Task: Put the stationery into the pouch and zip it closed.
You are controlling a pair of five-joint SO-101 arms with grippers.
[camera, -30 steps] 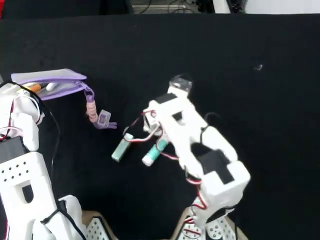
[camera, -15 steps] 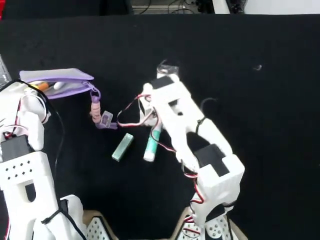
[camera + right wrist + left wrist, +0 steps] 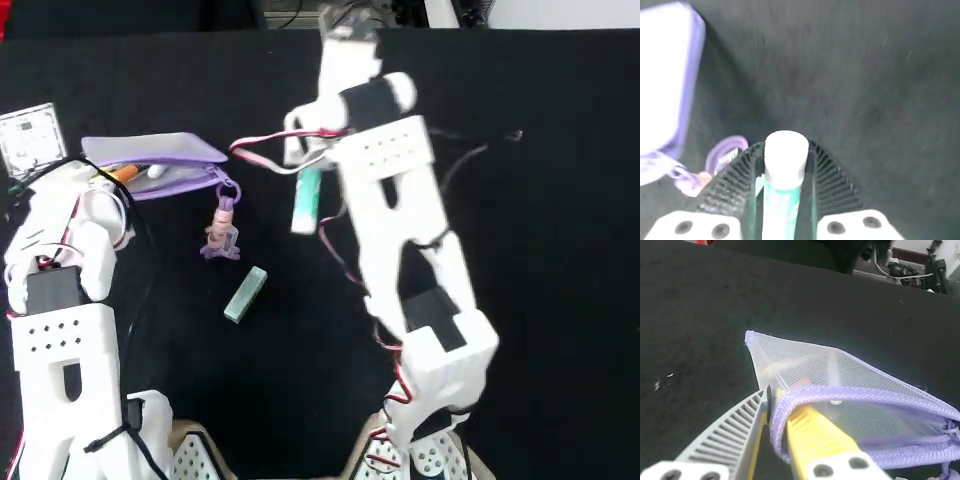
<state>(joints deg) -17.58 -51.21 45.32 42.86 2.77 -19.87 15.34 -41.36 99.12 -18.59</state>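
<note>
I see two white arms rising from the near edge of a black bench (image 3: 560, 200).

My left arm stands upright along the left edge, its wrist bent towards the bench's middle. The left gripper (image 3: 108, 188) is pinched narrow on the left end of the pouch (image 3: 160, 165). In the left wrist view, that gripper (image 3: 777, 405) has its grey finger outside the pouch (image 3: 840, 375) and its yellow finger under the purple rim. The pouch is clear mesh with purple trim. It sits in the left part of the bench, nearer the far edge than the near one. Its mouth is open, and an orange item and a white item show inside. A pink and purple zipper charm (image 3: 222, 232) hangs from its right end, towards the near edge.

My right arm stretches long from the near edge almost to the far edge, with the forearm raised and the wrist turned left. The right gripper (image 3: 305, 160) is clamped on a teal tube (image 3: 307, 200) with a white cap. The tube is held over the bench, just right of the pouch's zipper end and apart from it. In the right wrist view, the gripper (image 3: 785, 147) has black ribbed fingers pressed against both sides of the tube (image 3: 785, 155), cap outwards. The pouch (image 3: 665, 75) and the charm (image 3: 695, 180) lie off to one side there.

A small green block (image 3: 245, 294) lies flat on the bench, nearer the near edge than the charm, touching nothing
</note>
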